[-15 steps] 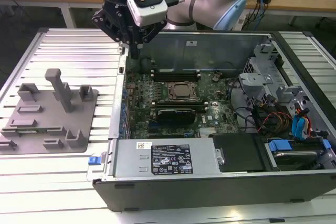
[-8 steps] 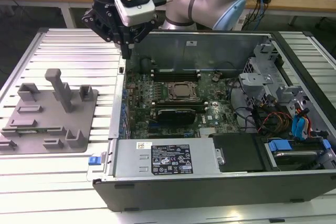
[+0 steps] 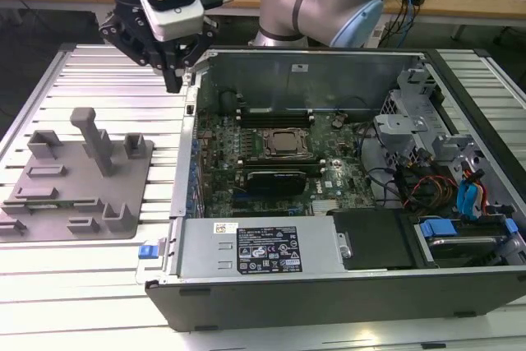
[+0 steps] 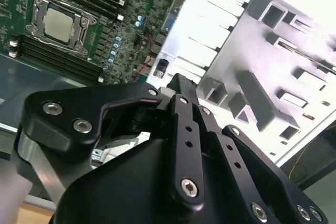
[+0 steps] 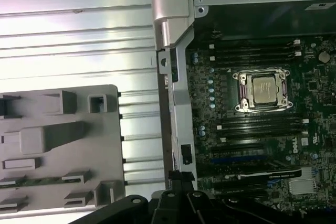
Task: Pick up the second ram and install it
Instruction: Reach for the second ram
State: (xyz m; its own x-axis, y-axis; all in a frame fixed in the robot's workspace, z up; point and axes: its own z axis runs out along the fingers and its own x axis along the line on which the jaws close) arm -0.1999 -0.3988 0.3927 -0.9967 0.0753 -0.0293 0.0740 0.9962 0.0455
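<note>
Hovering above the computer case [image 3: 182, 178] rim, jaws pressed together, the gripper [image 3: 174, 84] could strike metal; the second ram [image 5: 42, 180] lies in its holder [image 5: 105, 145].

Matte black metal pincer [image 3: 174, 81]; pale grey moulded plastic tray [image 3: 82, 203]; silver ribbed metal counter [image 3: 99, 80]; dark green motherboard [image 3: 218, 133], its long black slots [image 5: 262, 124]; thin greenish memory stick [image 5: 37, 181]; bright blue plastic clip [image 3: 148, 250]
</note>
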